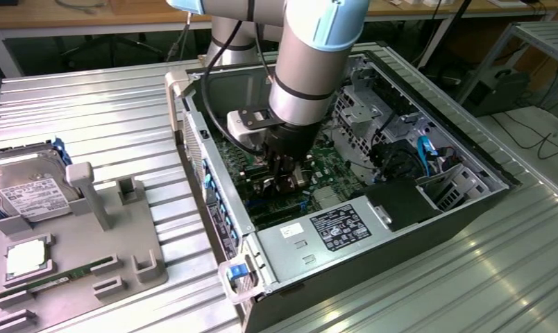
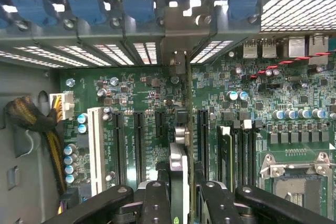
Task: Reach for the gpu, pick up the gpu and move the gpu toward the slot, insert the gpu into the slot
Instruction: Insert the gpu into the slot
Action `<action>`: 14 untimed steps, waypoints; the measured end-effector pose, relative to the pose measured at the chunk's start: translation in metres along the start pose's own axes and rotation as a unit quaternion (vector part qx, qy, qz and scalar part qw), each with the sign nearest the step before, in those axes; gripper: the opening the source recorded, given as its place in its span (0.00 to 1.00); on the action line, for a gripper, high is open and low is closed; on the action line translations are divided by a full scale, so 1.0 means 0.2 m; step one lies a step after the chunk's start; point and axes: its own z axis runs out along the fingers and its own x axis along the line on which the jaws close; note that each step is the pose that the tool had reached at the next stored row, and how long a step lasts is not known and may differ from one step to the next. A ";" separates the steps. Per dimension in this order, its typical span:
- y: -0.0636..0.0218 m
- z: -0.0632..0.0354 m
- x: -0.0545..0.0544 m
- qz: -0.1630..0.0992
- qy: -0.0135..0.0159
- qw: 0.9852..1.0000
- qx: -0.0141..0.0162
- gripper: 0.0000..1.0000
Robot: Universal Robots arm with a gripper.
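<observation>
GPU (image 2: pixel 178 166) is held edge-on, upright, in the end effector (image 2: pixel 181 195), whose fingers are clamped on it, low over the motherboard (image 2: pixel 131 98) inside the open case (image 1: pixel 464 208). Pickup and carry done; whether it is seated cannot be told, slot hidden beneath it.

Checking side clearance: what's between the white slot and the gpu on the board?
Wrist view: three black slots, two long, one short, stand between white slot and gpu.
</observation>
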 end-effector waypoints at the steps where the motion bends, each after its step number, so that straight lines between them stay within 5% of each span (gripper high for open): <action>1: 0.000 0.000 0.00 0.000 0.000 1.000 0.000 0.27; 12: 0.000 -0.001 0.00 0.000 -0.002 1.000 0.001 0.28; 14: 0.001 -0.036 0.00 0.000 0.000 1.000 0.001 0.35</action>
